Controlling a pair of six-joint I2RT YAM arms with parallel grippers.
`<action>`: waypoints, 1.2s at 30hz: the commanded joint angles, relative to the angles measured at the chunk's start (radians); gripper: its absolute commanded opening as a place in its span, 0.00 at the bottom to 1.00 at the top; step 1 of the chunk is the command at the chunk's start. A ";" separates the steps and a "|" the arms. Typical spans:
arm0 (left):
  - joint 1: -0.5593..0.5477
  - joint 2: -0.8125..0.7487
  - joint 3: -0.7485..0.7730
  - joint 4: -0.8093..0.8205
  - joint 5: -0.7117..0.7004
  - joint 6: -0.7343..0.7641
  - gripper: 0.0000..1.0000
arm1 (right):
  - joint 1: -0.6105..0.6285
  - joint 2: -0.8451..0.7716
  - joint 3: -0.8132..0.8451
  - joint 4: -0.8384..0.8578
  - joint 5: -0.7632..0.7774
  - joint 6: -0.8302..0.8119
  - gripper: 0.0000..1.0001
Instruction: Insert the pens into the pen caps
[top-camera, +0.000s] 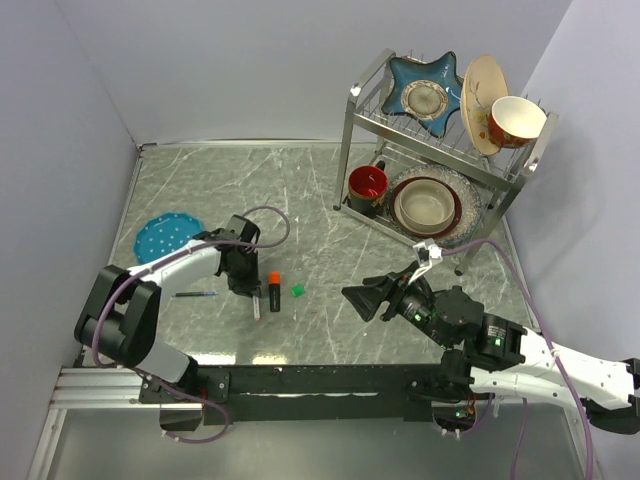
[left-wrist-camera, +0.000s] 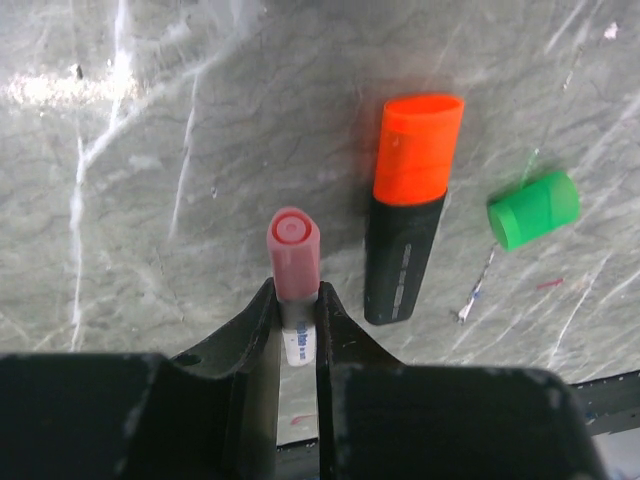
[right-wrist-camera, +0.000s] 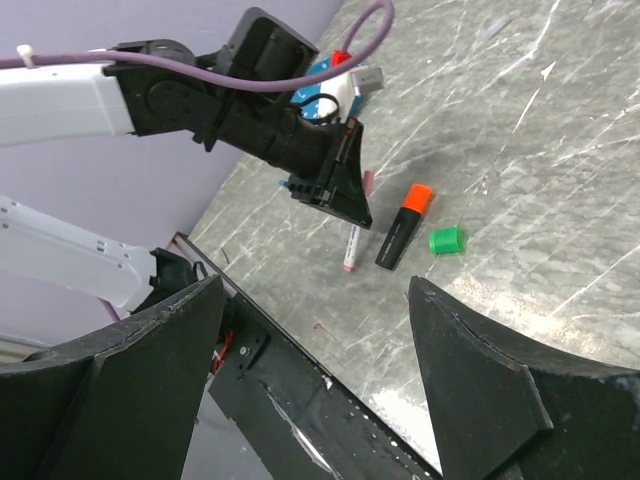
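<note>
In the top view, the left gripper (top-camera: 250, 284) sits in the lower left of the frame, its fingers clamped on the white pen (top-camera: 256, 304). Just right of that lies the orange-ended marker (top-camera: 274, 293), then the green cap (top-camera: 297, 290). The blue pen (top-camera: 198, 295) lies to the left of the gripper. The right gripper (top-camera: 358, 300), lower centre, has its fingers spread apart with nothing between them. The dish rack (top-camera: 352, 130) stands at upper right.

In the left wrist view, we see the left gripper (left-wrist-camera: 297, 298) pinching the white pen (left-wrist-camera: 297, 345) just below its reddish-pink cap (left-wrist-camera: 293, 250), which sits on the pen's end. The orange-ended marker (left-wrist-camera: 410, 215) lies flat at centre right, and the green cap (left-wrist-camera: 533, 208) lies further right, apart from it.

In the right wrist view, the right gripper (right-wrist-camera: 315, 290) frames the scene with its fingers (right-wrist-camera: 130, 400) wide apart. Between them we see the left gripper (right-wrist-camera: 345, 200), the white pen (right-wrist-camera: 352, 248), the orange-ended marker (right-wrist-camera: 400, 230) and the green cap (right-wrist-camera: 446, 240).
</note>
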 joint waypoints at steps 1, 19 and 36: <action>-0.009 0.035 0.002 0.052 -0.014 0.006 0.09 | -0.005 -0.014 -0.005 0.034 -0.005 -0.014 0.82; -0.006 -0.204 0.160 -0.035 -0.250 -0.241 0.80 | -0.008 0.089 0.004 0.026 0.053 -0.046 0.81; -0.005 -0.779 -0.084 0.143 -0.113 -0.008 0.99 | -0.284 0.813 0.496 -0.308 -0.085 -0.807 0.79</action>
